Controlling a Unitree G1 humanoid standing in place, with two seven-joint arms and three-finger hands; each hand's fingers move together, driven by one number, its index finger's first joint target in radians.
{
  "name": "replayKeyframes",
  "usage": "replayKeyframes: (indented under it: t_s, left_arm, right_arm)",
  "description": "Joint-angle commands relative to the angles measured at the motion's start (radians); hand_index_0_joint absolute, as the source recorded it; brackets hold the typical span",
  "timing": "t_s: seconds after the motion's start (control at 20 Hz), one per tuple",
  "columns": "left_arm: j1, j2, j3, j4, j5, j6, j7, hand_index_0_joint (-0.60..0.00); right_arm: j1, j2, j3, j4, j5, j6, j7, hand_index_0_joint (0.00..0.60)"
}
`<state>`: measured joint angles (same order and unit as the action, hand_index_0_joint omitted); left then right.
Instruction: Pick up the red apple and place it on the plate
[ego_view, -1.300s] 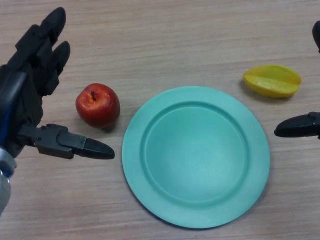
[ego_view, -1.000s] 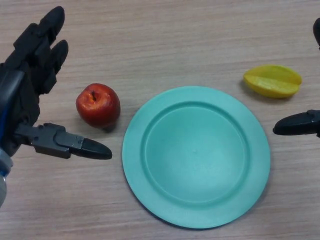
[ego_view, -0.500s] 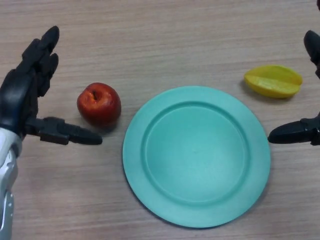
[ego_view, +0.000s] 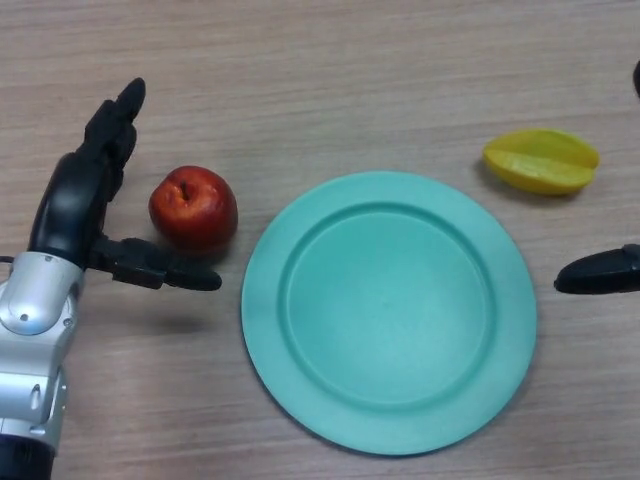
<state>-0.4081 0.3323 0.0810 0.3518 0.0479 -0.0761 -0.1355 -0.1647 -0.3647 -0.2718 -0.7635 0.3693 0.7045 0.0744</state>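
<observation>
The red apple (ego_view: 194, 207) stands upright on the wooden table, just left of the teal plate (ego_view: 389, 311). My left hand (ego_view: 84, 196) is open beside the apple's left side. Its fingers reach up past the apple's far left and its thumb (ego_view: 170, 272) lies just below the apple. The hand is close to the apple but I cannot tell if it touches it. My right hand (ego_view: 600, 270) shows only as dark fingertips at the right edge, right of the plate, and holds nothing.
A yellow starfruit (ego_view: 541, 160) lies on the table at the upper right, beyond the plate's right rim. The plate holds nothing.
My left hand has moved right and down toward the table, closing in on the apple, with more of the forearm in view. The right hand has drawn slightly toward the right edge.
</observation>
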Motion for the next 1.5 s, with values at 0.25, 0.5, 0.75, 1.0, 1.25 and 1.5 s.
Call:
replayKeyframes:
  t_s: [0.25, 0.5, 0.75, 1.0, 1.25, 1.5]
  left_arm:
    - [-0.117, 0.090, 0.040, 0.151, -0.012, -0.274, -0.008, -0.600]
    - [-0.081, 0.084, 0.053, 0.090, -0.001, -0.203, -0.033, -0.600]
    - [0.045, 0.068, 0.080, -0.386, -0.136, 0.111, -0.063, -0.600]
    - [0.147, 0.005, 0.004, -0.690, -0.135, 0.286, -0.165, -0.600]
    - [0.168, -0.015, -0.014, -0.745, -0.107, 0.435, -0.211, -0.201]
    - [0.186, -0.034, 0.039, -0.917, -0.160, 0.638, -0.144, 0.000]
  right_arm:
    - [-0.068, -0.082, -0.077, -0.047, -0.052, -0.099, -0.025, 0.000]
    - [-0.108, -0.071, -0.068, -0.140, -0.080, 0.002, -0.076, 0.000]
    - [-0.151, -0.077, -0.044, -0.144, -0.027, 0.072, -0.129, 0.000]
    - [-0.132, -0.046, 0.006, -0.228, -0.107, 0.118, -0.089, 0.000]
    - [-0.157, -0.068, 0.021, -0.241, -0.128, 0.153, -0.067, 0.000]
    - [-0.106, -0.041, -0.013, -0.282, -0.121, 0.167, 0.000, 0.000]
